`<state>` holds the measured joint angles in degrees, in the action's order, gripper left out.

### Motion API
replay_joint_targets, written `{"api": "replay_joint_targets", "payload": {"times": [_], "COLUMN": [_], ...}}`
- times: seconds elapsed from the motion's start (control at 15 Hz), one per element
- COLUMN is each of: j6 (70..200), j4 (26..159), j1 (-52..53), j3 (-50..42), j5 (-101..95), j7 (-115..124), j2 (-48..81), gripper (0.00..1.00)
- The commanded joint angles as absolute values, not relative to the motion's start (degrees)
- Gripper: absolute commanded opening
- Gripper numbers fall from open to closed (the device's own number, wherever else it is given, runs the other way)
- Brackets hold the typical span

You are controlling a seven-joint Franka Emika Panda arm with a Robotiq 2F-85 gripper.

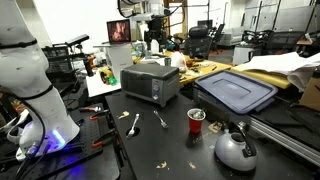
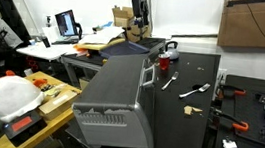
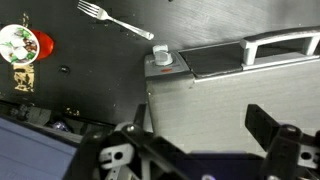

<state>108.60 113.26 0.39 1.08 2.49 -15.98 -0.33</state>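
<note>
Below the spread, empty gripper, the toaster oven lies lengthwise across the wrist view, its front facing the fork.

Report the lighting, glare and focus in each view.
Wrist view: the gripper looms dark and soft-edged at the bottom, while the fork and toaster oven read sharper, the oven's top with a pale sheen. In an exterior view, a blue-violet glow spills at the robot base. In an exterior view, the white wall is brightest, the black table dim.

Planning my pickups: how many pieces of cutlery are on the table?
2. A spoon lies in front of the toaster oven; a fork lies beside it, toward the red cup. Clutter could hide more.
</note>
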Motion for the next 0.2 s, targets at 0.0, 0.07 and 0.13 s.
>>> {"api": "replay_joint_targets", "payload": {"times": [0.0, 0.07, 0.13], "j6": [108.4, 108.4, 108.5], "j4": [113.3, 113.3, 113.3], "j1": [0.8, 1.0, 1.2], "j3": [1.2, 1.4, 1.5], "j5": [2.5, 2.5, 2.5], "j7": [-14.6, -13.8, -13.3], "j2": [0.2, 0.7, 1.1], "gripper": [1.00, 1.00, 1.00]}}
